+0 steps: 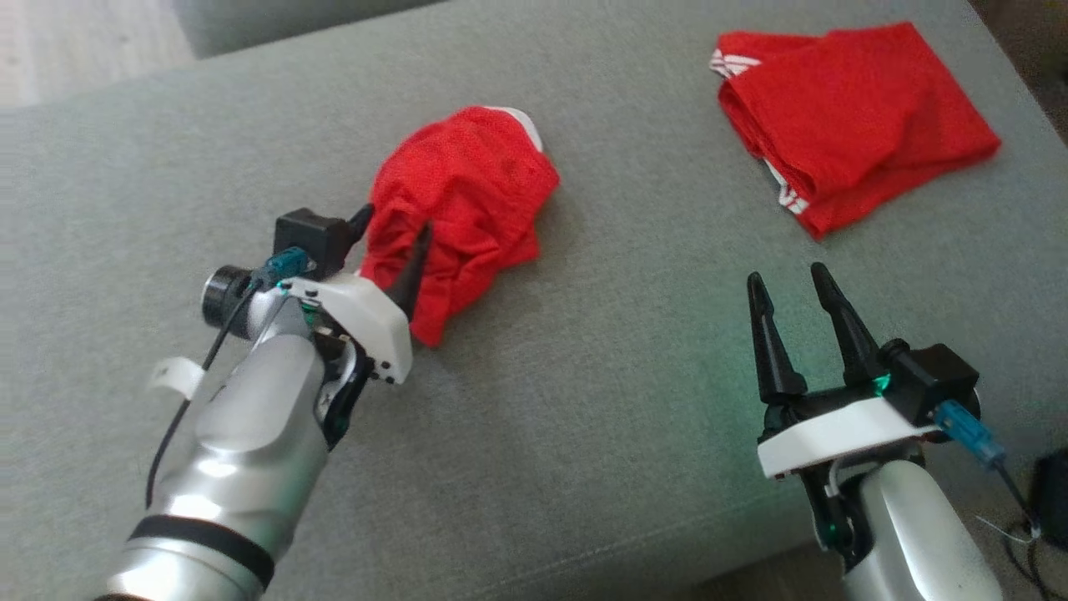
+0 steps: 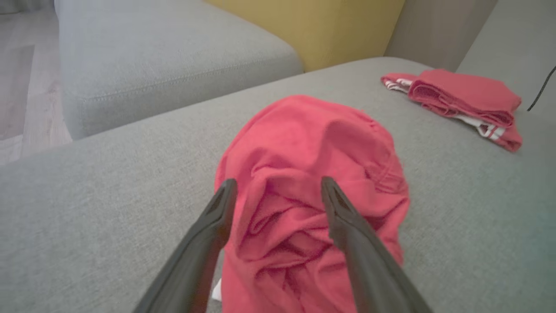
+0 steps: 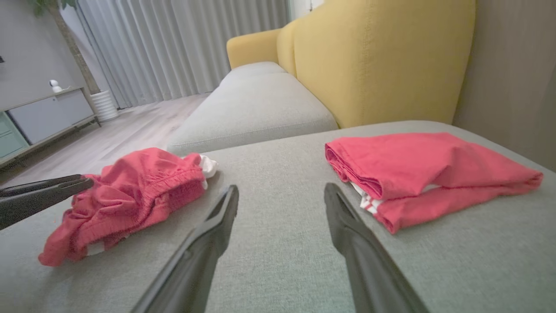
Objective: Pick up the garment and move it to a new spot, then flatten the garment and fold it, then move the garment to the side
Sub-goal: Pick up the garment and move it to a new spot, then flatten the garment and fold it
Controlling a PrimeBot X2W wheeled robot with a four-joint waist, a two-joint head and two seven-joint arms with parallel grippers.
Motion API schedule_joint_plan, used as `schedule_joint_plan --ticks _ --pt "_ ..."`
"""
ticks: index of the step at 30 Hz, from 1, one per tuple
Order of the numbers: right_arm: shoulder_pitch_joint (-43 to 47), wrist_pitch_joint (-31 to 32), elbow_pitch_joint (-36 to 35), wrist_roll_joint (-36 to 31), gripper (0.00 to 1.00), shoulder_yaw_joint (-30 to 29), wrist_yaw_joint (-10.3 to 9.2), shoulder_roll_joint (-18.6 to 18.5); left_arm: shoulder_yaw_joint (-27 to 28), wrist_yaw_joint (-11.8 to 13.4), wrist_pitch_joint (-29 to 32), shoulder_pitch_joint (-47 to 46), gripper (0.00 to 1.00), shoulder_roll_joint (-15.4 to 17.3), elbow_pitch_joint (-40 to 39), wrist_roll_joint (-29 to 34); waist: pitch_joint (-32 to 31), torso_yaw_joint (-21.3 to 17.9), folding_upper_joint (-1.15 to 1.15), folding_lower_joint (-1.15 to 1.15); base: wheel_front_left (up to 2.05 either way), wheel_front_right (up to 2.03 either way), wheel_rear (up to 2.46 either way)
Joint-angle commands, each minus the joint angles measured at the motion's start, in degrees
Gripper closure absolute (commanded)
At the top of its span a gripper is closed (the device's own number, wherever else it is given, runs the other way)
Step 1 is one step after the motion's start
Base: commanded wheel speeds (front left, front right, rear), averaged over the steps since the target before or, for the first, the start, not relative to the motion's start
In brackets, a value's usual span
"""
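A crumpled red garment [image 1: 467,184] with a bit of white trim lies on the grey cushion [image 1: 584,401], left of centre. My left gripper [image 1: 396,221] is open at the heap's near end, one finger on each side of the bunched cloth [image 2: 312,143]; the cloth lies on the cushion and nothing pinches it. The right wrist view shows the same heap [image 3: 139,191] with a left fingertip [image 3: 47,191] beside it. My right gripper [image 1: 787,275] is open above bare cushion at the lower right, its fingers [image 3: 217,226] apart with nothing between them.
A second red garment [image 1: 851,117] with white stripes lies folded at the far right of the cushion [image 3: 417,169]. A yellow sofa back [image 3: 382,56] and another grey cushion [image 2: 165,56] stand beyond. The cushion's front edge runs under my right wrist; a dark object [image 1: 1053,492] sits below.
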Motion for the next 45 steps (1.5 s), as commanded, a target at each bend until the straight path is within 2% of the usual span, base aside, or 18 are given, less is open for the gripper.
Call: schedule_joint_plan --ticks 1,5,10,19,24,33,45 --pt "-0.9 -0.4 -1.5 -0.5 0.0 1.0 0.37 -0.1 1.6 0.5 -0.8 -1.5 0.0 0.7 -1.8 0.4 -1.9 1.7 0.0 0.0 0.0 0.0 0.0" --pt "-0.1 0.1 -1.5 -1.3 0.0 0.1 0.37 -0.1 3.9 1.5 -1.4 1.1 0.0 0.3 -4.6 -1.0 -4.8 3.8 0.0 0.0 0.0 0.0 0.0" --pt "1.7 0.8 -1.7 -1.5 0.0 -1.0 0.37 -0.1 8.1 3.8 -1.5 8.4 0.0 0.7 -13.7 -1.5 -7.9 6.5 0.0 0.0 0.0 0.0 0.0" --pt "4.9 1.7 -2.0 -2.2 0.0 -1.8 0.37 -0.1 15.6 9.4 -1.5 23.8 0.0 0.5 -30.1 0.8 -10.3 11.3 0.0 0.0 0.0 0.0 0.0" --pt "5.7 1.3 -1.8 -2.3 0.0 -1.9 0.37 -0.1 19.3 11.2 -1.5 30.6 0.0 -0.3 -36.1 2.3 -10.9 13.1 0.0 0.0 0.0 0.0 0.0" --pt "7.0 -0.1 -0.5 -2.9 0.0 -3.0 0.37 -0.1 21.7 10.4 -1.5 36.7 0.0 -2.2 -39.3 5.6 -11.4 15.9 0.0 0.0 0.0 0.0 0.0" --pt "6.3 -0.9 1.5 -2.5 0.0 -3.1 0.37 -0.1 24.3 8.6 -1.5 37.3 0.0 -3.6 -39.6 7.7 -11.2 16.3 0.0 0.0 0.0 0.0 0.0"
